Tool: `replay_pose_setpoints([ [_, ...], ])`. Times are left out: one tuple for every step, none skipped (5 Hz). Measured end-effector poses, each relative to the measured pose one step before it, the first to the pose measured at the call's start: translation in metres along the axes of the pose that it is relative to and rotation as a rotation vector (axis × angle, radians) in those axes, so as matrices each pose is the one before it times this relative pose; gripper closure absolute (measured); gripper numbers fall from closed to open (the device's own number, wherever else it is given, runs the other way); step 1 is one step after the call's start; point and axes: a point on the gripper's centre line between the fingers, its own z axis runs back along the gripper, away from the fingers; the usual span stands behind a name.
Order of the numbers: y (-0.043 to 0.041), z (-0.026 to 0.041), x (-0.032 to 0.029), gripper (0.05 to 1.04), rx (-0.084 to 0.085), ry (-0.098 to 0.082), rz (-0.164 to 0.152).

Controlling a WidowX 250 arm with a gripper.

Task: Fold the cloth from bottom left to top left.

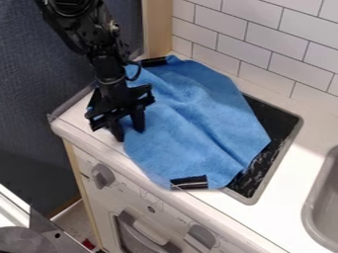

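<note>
The blue cloth (191, 121) lies spread over the counter's left part and across much of the dark recess, with soft creases through its middle. One black striped patch is at its lower edge, another at its upper left. The black gripper (128, 134) hangs over the cloth's left edge, pointing down. Its two fingers stand apart, with the tips low at the edge; a strip of blue shows between them. Whether the tips touch the cloth I cannot tell.
The white counter (305, 160) borders the dark recess (280, 123), and a grey sink (323, 202) is at the right. Behind rises a white tiled wall (264, 44). A stove front with knobs (102, 175) is below the counter's front edge.
</note>
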Motion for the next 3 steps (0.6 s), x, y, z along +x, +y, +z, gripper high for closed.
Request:
replay_pose_setpoints([
  [0.00555,0.00835,-0.01594,0.865,0.0008,0.0592,-0.0766],
  [-0.01666,0.03133,-0.00254,1.014,-0.019,-0.0342,-0.0524],
  [-0.03208,0.01753,0.00007,1.032,-0.0212,-0.0191,-0.0833],
])
